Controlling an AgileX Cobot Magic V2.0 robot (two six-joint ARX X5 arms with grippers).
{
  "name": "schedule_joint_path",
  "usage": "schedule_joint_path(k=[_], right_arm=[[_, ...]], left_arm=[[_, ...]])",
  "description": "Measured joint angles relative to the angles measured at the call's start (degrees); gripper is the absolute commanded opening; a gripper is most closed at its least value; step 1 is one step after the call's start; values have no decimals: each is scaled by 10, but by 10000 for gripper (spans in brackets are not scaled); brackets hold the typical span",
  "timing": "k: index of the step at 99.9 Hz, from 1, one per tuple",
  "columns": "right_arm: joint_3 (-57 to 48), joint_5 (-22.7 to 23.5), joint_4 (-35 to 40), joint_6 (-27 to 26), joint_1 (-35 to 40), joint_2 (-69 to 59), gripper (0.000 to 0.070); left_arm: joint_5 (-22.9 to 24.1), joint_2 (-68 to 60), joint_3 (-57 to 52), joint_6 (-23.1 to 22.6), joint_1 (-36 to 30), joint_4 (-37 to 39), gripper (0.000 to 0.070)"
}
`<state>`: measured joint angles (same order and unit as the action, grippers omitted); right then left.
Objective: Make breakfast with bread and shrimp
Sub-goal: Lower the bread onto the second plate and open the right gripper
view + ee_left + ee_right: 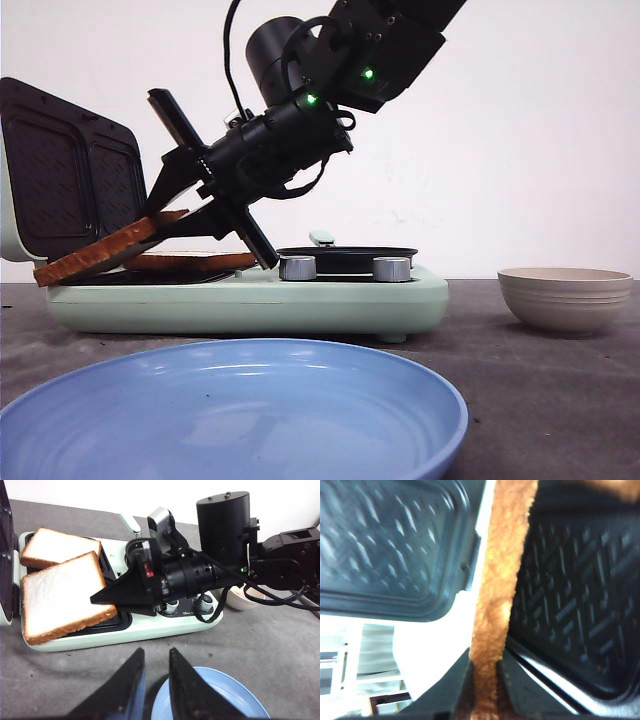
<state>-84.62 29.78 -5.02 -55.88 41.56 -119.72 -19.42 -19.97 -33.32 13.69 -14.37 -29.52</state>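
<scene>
1. Starting at the left, the sandwich maker point(250, 300) sits on the counter point(520, 370) with its lid point(70, 180) standing open, its dark ribbed plates bare in the right wrist view.
2. Two slices lie there. The near bread slice point(62, 597) is tilted, one edge lifted off the plate; the far bread slice point(57, 547) lies flat behind it, overlapped at one corner.
3. The right pincer point(485, 672) is closed on the lifted slice by its golden crust edge, fingers narrow on either side of it; the front view shows the slice hanging aslant from that hold.
4. The left pincer point(156, 672) hovers over the blue plate point(230, 410), fingers a narrow gap apart and holding nothing.
5. Judged from this, the step in hand is laying untoasted bread into the maker.
6. Next move calls for lowering the slice flat onto the maker's near grill plate, keeping the thin crust grip from tearing or slipping.
7. Farthest right stands a beige bowl point(565, 298); no shrimp shows in any view.
</scene>
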Motion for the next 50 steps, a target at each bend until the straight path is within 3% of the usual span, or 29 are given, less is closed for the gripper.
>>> schedule_joint_path(k=[10,21,50], right_arm=[[0,-4,11,7,1,0,14],[0,-12,14,16,3,0,202],[-2,-46,32,41,8,0,204]], left_arm=[[0,0,0,0,0,0,0],[0,0,0,0,0,0,0],[0,0,0,0,0,0,0]])
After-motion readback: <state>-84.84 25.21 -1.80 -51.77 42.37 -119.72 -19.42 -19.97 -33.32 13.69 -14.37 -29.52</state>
